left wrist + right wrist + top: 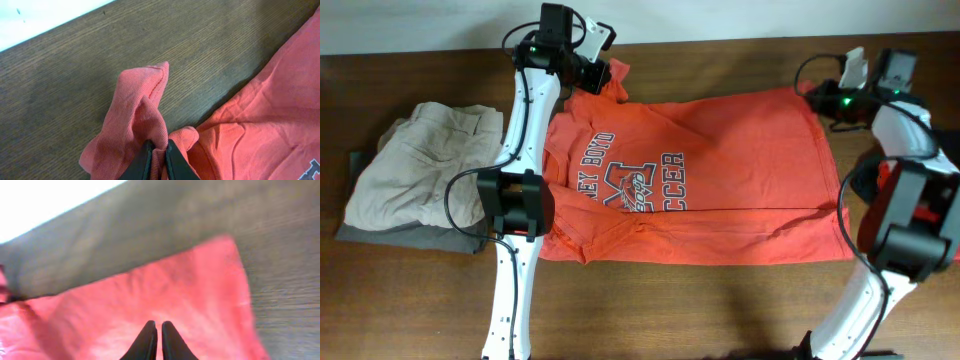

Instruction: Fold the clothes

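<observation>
Left gripper sits at bottom centre of our left wrist view, fingers clamped on a bunched fold of the orange-red T-shirt. The pinched cloth stands up in a ridge above the tips, with bare wooden table behind it.

Right gripper is at bottom centre of our right wrist view, fingers together and tips in the air above red fabric near the shirt's corner. That view is blurred, so we cannot tell if cloth is caught between them.

From overhead we see the shirt spread across the middle of the frame, print side up, navy and white lettering left of centre. A crease runs along its lower part. Left gripper is at the shirt's upper-left corner, right gripper at its upper-right corner.

We also see a khaki garment at the left of the frame, lying on a dark grey one, just beside the left arm.
</observation>
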Motion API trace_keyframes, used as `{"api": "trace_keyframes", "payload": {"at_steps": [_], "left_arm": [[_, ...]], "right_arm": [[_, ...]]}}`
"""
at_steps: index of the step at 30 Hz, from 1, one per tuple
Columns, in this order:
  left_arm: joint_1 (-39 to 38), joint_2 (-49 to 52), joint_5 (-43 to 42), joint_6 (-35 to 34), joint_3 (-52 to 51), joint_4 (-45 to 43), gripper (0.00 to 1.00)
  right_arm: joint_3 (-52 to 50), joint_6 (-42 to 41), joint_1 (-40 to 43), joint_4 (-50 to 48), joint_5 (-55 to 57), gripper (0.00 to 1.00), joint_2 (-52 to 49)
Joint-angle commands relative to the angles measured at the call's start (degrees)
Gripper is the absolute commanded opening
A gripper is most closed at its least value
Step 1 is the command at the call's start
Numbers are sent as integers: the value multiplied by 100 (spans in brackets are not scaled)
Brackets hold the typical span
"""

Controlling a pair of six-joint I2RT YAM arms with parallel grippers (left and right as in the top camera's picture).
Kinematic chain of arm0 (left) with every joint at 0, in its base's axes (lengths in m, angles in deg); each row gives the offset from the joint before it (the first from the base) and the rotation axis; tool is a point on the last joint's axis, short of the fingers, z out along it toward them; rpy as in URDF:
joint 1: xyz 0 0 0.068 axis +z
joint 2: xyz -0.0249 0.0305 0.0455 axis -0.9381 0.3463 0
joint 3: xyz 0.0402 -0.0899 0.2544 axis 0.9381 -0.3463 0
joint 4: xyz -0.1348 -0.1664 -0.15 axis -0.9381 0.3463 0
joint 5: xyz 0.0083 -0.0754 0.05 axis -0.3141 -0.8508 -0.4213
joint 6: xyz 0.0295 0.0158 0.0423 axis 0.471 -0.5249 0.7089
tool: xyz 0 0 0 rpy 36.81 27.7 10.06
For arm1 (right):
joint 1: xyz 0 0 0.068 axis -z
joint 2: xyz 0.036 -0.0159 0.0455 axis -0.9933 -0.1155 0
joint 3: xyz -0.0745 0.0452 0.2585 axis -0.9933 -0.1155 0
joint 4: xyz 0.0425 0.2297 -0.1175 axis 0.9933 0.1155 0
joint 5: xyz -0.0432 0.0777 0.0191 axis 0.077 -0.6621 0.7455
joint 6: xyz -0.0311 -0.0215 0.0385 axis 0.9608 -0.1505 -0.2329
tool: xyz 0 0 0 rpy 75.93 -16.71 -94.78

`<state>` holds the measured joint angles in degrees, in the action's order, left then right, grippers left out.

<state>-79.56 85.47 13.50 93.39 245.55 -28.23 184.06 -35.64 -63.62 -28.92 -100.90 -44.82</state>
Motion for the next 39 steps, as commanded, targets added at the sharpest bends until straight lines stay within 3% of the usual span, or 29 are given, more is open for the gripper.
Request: {"api": "trace_keyframes", "payload": {"at_steps": [1,3,9,12,29,39], "left_arm": [[24,-164,-59,92,162,24,9],[24,-188,-61,90,162,7,9],[22,-190,-63,90,160,13,10],[22,-190,-63,90,160,11,9],[22,-190,-63,87,160,50,13],[-4,-190,-63,87,160,55,14]], "right_arm": [[136,105,15,61,435,29,378],[136,109,15,42,728,34,323],[136,254,33,-382,1259,63,-22],[136,280,33,-734,1252,67,-256],[136,120,15,-1497,1187,69,-1290],[136,46,-2,-1303,442,59,-1502]]}}
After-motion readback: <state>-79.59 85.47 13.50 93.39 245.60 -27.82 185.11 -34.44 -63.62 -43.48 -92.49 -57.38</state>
